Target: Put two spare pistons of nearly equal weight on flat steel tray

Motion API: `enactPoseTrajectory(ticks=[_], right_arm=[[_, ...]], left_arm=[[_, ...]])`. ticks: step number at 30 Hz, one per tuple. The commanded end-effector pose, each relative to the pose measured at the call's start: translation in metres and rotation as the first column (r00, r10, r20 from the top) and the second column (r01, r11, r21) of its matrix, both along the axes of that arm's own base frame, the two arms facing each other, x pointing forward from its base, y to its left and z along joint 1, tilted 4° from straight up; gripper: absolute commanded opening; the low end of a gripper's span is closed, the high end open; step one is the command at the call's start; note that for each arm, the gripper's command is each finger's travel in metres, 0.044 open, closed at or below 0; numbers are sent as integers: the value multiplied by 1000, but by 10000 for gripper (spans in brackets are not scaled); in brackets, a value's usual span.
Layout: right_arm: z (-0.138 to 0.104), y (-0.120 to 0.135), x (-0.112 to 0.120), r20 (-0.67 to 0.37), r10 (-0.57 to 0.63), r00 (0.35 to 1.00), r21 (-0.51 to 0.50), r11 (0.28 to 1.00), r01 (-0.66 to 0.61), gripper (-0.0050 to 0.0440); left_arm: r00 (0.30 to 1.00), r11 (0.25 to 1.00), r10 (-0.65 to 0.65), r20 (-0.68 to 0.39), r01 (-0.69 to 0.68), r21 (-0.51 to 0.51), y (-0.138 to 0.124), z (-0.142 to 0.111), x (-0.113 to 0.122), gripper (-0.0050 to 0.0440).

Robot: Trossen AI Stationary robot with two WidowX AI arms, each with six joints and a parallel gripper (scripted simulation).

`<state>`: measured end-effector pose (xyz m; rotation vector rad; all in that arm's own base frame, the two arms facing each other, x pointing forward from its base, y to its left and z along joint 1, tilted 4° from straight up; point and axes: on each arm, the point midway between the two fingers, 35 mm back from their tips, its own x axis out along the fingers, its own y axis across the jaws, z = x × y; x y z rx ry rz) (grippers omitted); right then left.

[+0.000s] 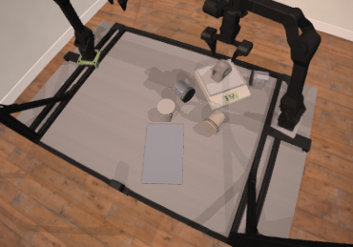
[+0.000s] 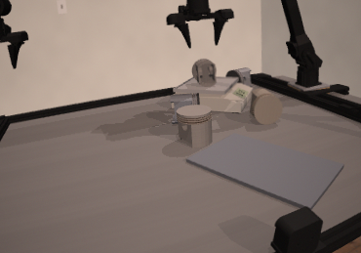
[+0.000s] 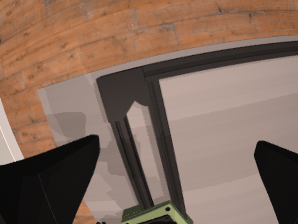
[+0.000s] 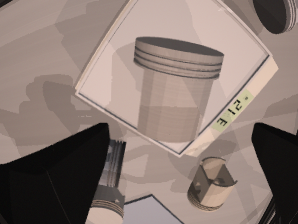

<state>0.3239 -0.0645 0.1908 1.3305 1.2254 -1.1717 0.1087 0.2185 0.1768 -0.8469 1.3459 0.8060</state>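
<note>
Well, my right pincer (image 1: 223, 54) (image 2: 203, 45) (image 4: 184, 132) is spread wide, though short of full, with nothing between its fingers; it hangs in the air above the cream scale (image 1: 215, 102) (image 2: 220, 104) (image 4: 272, 67). My left pincer (image 1: 118, 4) (image 2: 10, 62) (image 3: 181, 147) is fully open, empty, and well apart from the pistons. On the scale's plate a grey metal piston (image 1: 221, 71) (image 2: 204, 72) (image 4: 175, 95) lies on its side, the display reading 312. All four others are on the tabletop (image 1: 105, 111) (image 2: 88, 187): a dark-crowned shiny piston (image 1: 183, 91) (image 2: 182, 107) (image 4: 115, 162) tipped over beside the scale, a pale grey piston (image 1: 259, 78) (image 2: 241, 74) (image 4: 274, 12) at its far side, a tan piston (image 1: 214, 123) (image 2: 265, 106) (image 4: 212, 185) on its side, and an upright beige-topped piston (image 1: 166, 109) (image 2: 194, 127) (image 4: 105, 215) near one short edge of the flat grey-blue steel tray (image 1: 163, 154) (image 2: 265, 169) (image 4: 152, 210). That tray lies flat, all five pistons off it, with a broad stretch of tabletop between its long edge and the left arm's black rail (image 1: 83, 77) (image 3: 172, 150).
</note>
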Motion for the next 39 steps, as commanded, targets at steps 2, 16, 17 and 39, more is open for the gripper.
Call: enactPoseTrajectory(ticks=[2, 16, 17, 39], right_arm=[[-1, 0, 0, -13, -138, 990, 20, 990, 138, 378], [-18, 0, 1, -15, -150, 989, 22, 988, 151, 378], [-18, 0, 1, -15, -150, 989, 22, 988, 151, 378], [-51, 4, 2, -15, -150, 989, 22, 988, 151, 378]], left_arm=[[1000, 1000, -1, 2, 1, -2, 0, 0, 0, 440], [1000, 1000, -1, 2, 1, -2, 0, 0, 0, 440], [1000, 1000, -1, 2, 1, -2, 0, 0, 0, 440], [1000, 1000, -1, 2, 1, -2, 0, 0, 0, 440]])
